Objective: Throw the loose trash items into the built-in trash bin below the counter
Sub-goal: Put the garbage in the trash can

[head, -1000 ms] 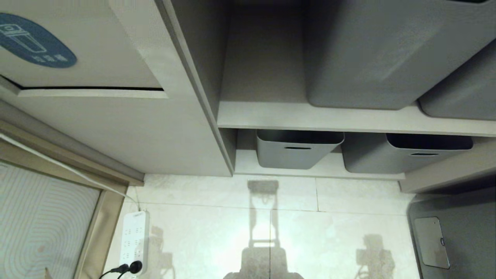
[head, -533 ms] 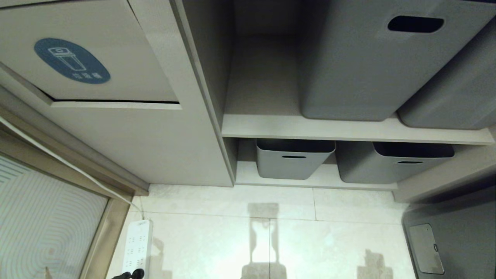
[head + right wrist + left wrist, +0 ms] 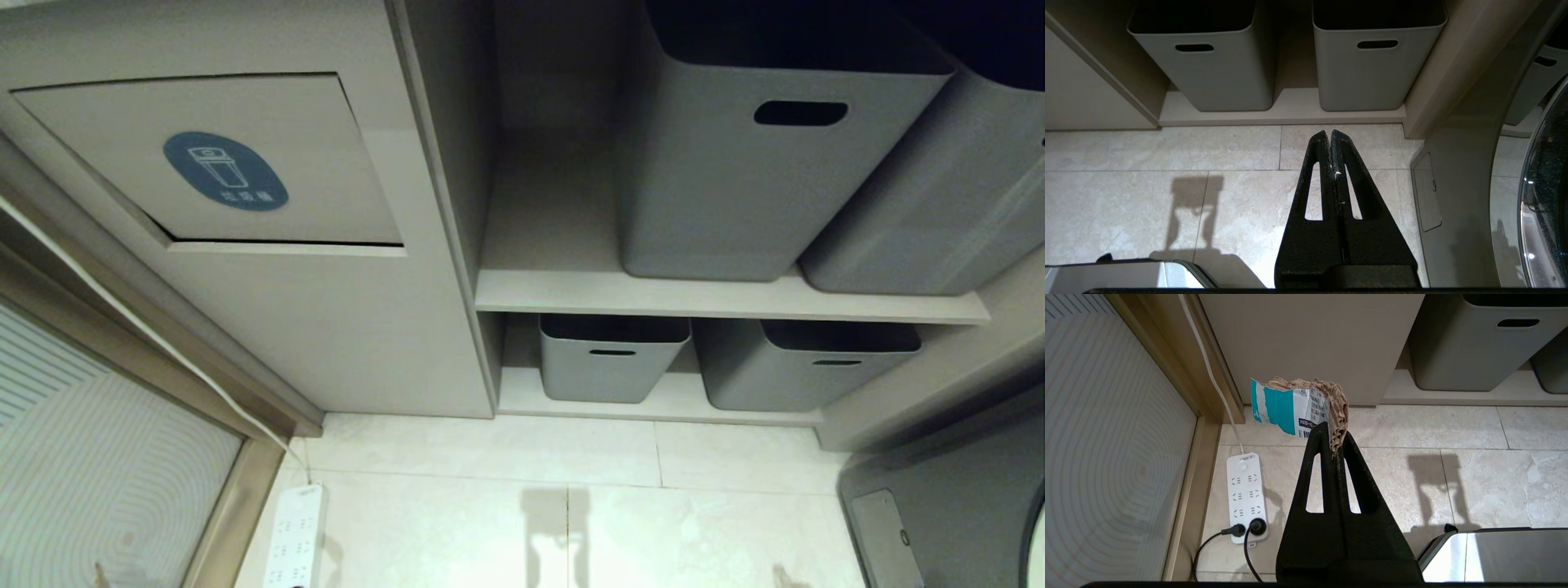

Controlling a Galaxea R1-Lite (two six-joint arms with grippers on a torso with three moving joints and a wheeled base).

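Observation:
In the left wrist view my left gripper (image 3: 1334, 435) is shut on a trash item (image 3: 1290, 406), a torn brown cardboard scrap with a teal-and-white printed face. It hangs above the floor in front of the beige cabinet. The built-in trash bin (image 3: 224, 171) shows in the head view at the upper left as a beige flap panel with a blue oval bin sticker; the flap looks closed. My right gripper (image 3: 1329, 134) is shut with nothing in it, low over the floor tiles. Neither gripper is in the head view. The counter is out of view.
Grey tubs with slot handles stand on the upper shelf (image 3: 718, 180) and the lower shelf (image 3: 612, 359), right of the bin cabinet. A white power strip (image 3: 1247, 496) with two black plugs lies on the floor by a ribbed glass panel (image 3: 1106, 437). A grey appliance (image 3: 1457, 183) stands at the right.
The whole head view has shifted: the camera has tilted up, so the bin flap and sticker now sit lower and fully in the picture. Both arms kept still.

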